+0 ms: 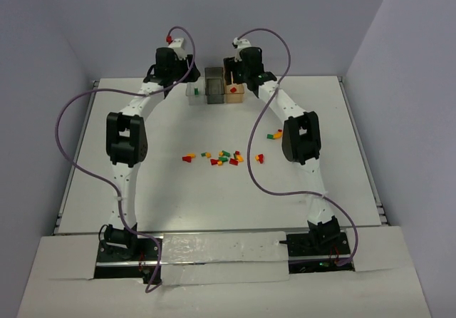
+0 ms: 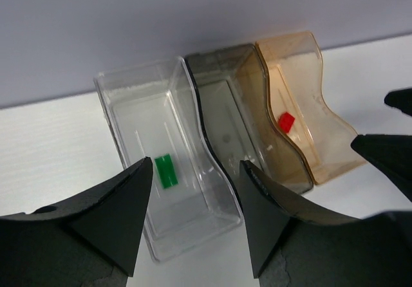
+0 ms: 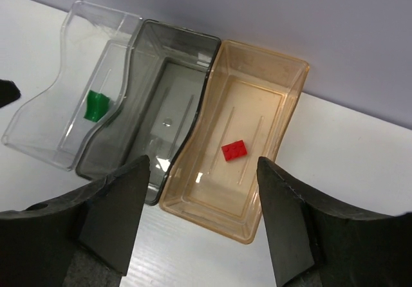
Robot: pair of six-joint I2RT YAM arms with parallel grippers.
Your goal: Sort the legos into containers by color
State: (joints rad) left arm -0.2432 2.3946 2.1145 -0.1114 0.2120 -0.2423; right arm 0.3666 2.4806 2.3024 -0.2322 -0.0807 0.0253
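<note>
Left gripper (image 2: 196,171): jaws spread, empty; clear container (image 2: 129,84) beneath, green lego (image 2: 166,170) inside. Right gripper (image 3: 205,165): spread, empty; orange container (image 3: 283,87) beneath, red lego (image 3: 234,150) inside. Drop step likely complete; next you reach back for loose legos (image 1: 221,157) behind both grippers

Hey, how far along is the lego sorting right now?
Barely started. Done: one green brick in the clear box, one red brick in the orange-tinted box; the dark grey box shows no brick. In hand: nothing; the left gripper and right gripper hover open over the boxes. Remaining: the main cluster mid-table and a few bricks further right.
</note>
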